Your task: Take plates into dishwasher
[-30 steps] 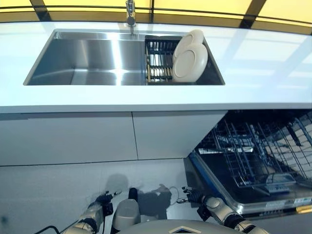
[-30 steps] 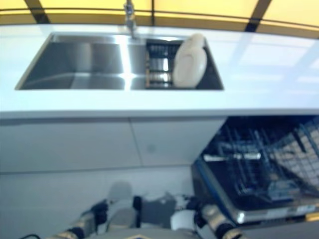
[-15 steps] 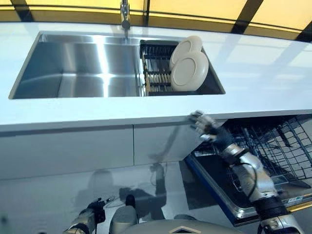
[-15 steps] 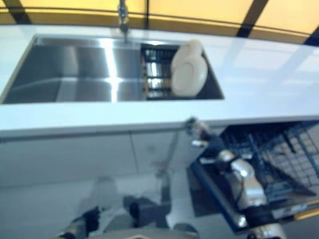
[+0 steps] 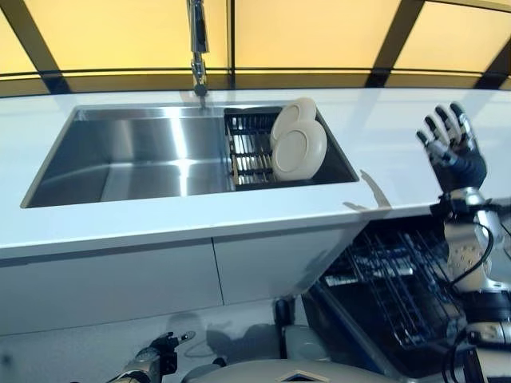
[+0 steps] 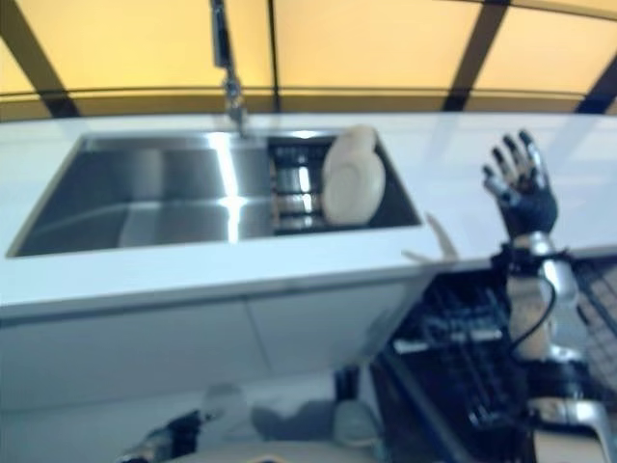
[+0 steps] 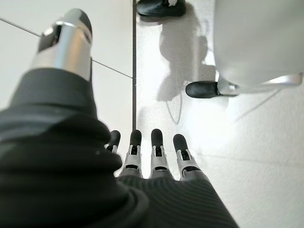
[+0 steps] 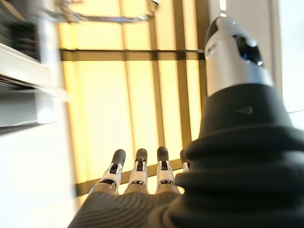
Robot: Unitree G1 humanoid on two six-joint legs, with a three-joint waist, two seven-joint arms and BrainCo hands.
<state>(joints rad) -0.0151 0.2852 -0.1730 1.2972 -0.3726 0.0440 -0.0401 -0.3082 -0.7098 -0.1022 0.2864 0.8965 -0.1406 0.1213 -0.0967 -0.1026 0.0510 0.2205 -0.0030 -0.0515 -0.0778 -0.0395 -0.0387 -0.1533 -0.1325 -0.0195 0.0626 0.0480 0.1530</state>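
Plates lean in the sink rack while the right hand is up, wide open and empty, so a fast grab could knock them over, and the left hand hangs open too

My right hand has silver fingers with dark tips, and a dark ribbed cover wraps its wrist. My left hand looks the same.

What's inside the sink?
In the sink, on its right side, a dark dish rack holds two cream plates standing on edge, one partly covering the other. The sink's left side shows bare metal. The rack's bottom behind the plates is hidden.
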